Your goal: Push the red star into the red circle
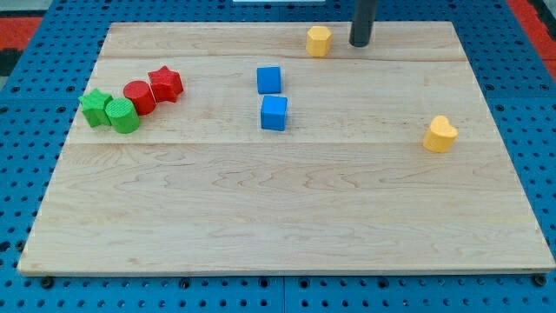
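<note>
The red star (166, 83) lies at the view's upper left, touching the right side of the red circle (138, 96). My tip (360, 43) stands near the view's top edge, right of centre, far to the right of both red blocks. It is just right of a yellow hexagon block (319, 40), with a small gap between them.
A green circle (123, 116) and a green star (94, 107) sit against the red circle's lower left. Two blue cubes (269, 80) (274, 113) lie near the middle. A yellow heart (440, 134) lies at the right. The wooden board (278, 217) rests on a blue pegboard.
</note>
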`<act>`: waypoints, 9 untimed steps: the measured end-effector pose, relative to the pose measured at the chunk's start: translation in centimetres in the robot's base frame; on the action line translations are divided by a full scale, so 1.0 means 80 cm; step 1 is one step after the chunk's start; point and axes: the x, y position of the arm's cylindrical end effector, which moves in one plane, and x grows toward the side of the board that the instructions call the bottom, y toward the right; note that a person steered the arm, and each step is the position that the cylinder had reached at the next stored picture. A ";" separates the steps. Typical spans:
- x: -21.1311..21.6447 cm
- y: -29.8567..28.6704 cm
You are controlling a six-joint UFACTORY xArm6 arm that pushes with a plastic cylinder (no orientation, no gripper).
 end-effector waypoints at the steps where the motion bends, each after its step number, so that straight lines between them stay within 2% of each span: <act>1: 0.000 -0.103; 2: 0.000 -0.112; 3: -0.041 -0.142; 4: -0.044 -0.224; 5: 0.015 -0.239; 7: 0.065 -0.320; 8: 0.102 -0.325; 9: 0.103 -0.333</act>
